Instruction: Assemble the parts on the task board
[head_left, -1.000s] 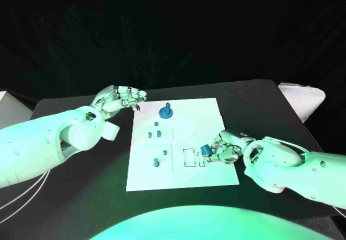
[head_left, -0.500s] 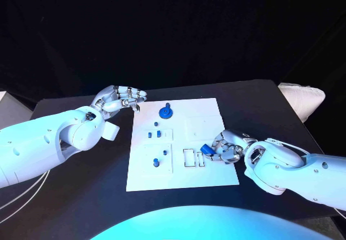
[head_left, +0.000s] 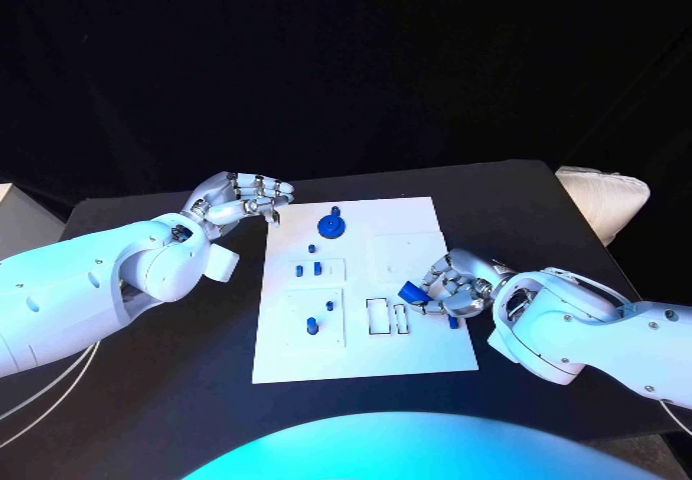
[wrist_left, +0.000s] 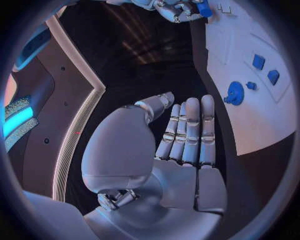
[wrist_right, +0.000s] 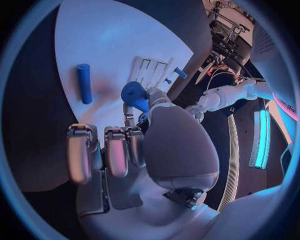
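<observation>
Two bulky white arms with smooth rounded shells, each ending in a silver segmented robot hand: left robot hand, right robot hand; thin pale cables trail beneath the left arm.

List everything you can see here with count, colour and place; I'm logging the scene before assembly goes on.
Task board: one, white, middle of the black table.
Round part: one, blue, board's far end.
Small parts: several, blue, standing in the board's left recesses.
Cylinder: one, blue, lying on the board.
Held part: one, blue, in the right robot hand's fingers.
Left robot hand: silver, beside the board's far left corner, holding nothing.
Right robot hand: silver, over the board's right edge.
</observation>
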